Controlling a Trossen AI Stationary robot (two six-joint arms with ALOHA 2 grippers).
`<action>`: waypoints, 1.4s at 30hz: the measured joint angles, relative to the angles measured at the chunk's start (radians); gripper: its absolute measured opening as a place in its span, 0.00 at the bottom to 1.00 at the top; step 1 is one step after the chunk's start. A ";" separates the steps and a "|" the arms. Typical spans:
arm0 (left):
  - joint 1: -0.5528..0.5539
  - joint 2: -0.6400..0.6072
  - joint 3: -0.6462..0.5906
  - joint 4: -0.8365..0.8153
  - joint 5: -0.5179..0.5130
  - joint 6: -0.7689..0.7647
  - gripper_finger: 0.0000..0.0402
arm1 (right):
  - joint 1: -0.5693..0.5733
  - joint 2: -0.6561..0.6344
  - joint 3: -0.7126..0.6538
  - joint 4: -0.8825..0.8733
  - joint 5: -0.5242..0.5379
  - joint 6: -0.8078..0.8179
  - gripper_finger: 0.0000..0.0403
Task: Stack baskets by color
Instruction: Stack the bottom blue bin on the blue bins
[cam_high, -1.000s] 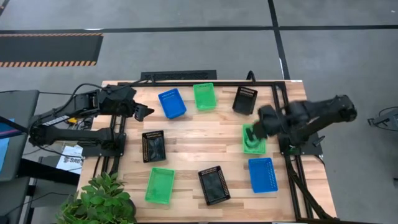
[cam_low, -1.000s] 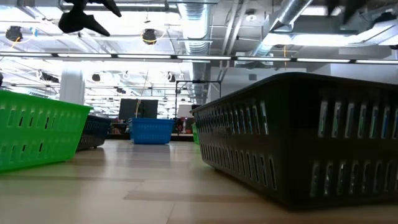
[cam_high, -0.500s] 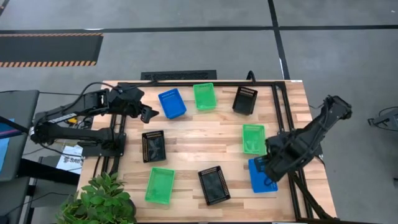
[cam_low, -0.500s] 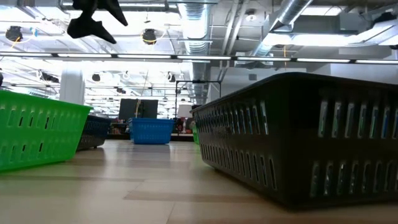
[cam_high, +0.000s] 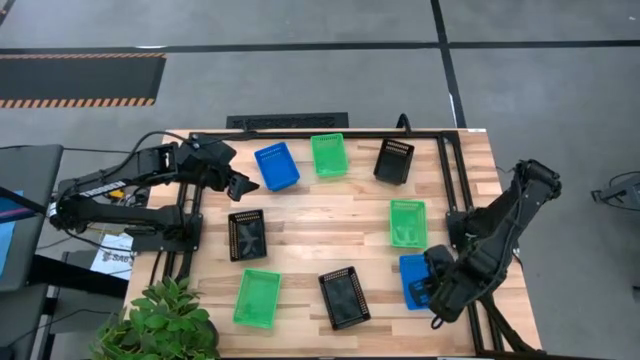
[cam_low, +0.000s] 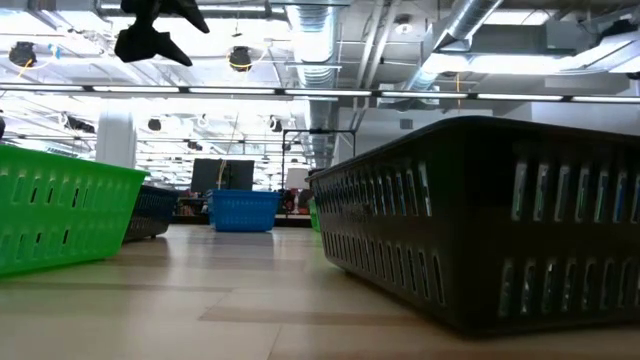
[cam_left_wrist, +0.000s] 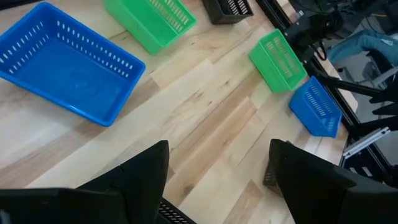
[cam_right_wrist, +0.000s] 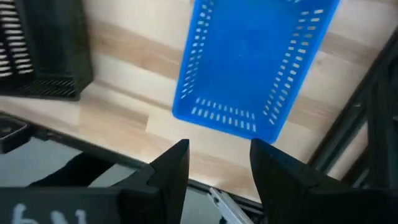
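Note:
Several baskets rest flat on the wooden table. Blue (cam_high: 277, 166), green (cam_high: 328, 155) and black (cam_high: 394, 160) ones line the far side. A black one (cam_high: 247, 235) and a green one (cam_high: 407, 222) sit mid-table. Green (cam_high: 257, 298), black (cam_high: 343, 297) and blue (cam_high: 412, 275) ones sit near the front. My right gripper (cam_right_wrist: 217, 168) hangs open, pointing down, above the near end of the front blue basket (cam_right_wrist: 255, 62) and touches nothing. My left gripper (cam_left_wrist: 217, 180) hovers open at the far left, beside the far blue basket (cam_left_wrist: 68, 62).
A black metal frame (cam_high: 445, 150) runs along the table's far and right edges, close to my right arm. A potted plant (cam_high: 165, 320) stands off the near left corner. Bare wood (cam_high: 320, 215) shows between the baskets at mid-table.
My right gripper has swung from above the green basket at the right toward the table's near edge and come down. It now hangs over the front blue basket. No basket has moved.

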 joint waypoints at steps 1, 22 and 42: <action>0.000 0.001 0.000 0.000 0.000 0.000 0.66 | -0.009 0.007 0.000 0.003 0.003 0.000 0.47; 0.000 0.000 0.000 0.007 -0.002 -0.005 0.66 | -0.145 0.247 -0.002 0.084 -0.048 -0.189 0.54; 0.000 0.000 0.000 0.005 -0.019 0.011 0.66 | -0.204 0.294 -0.115 0.207 -0.036 -0.332 0.54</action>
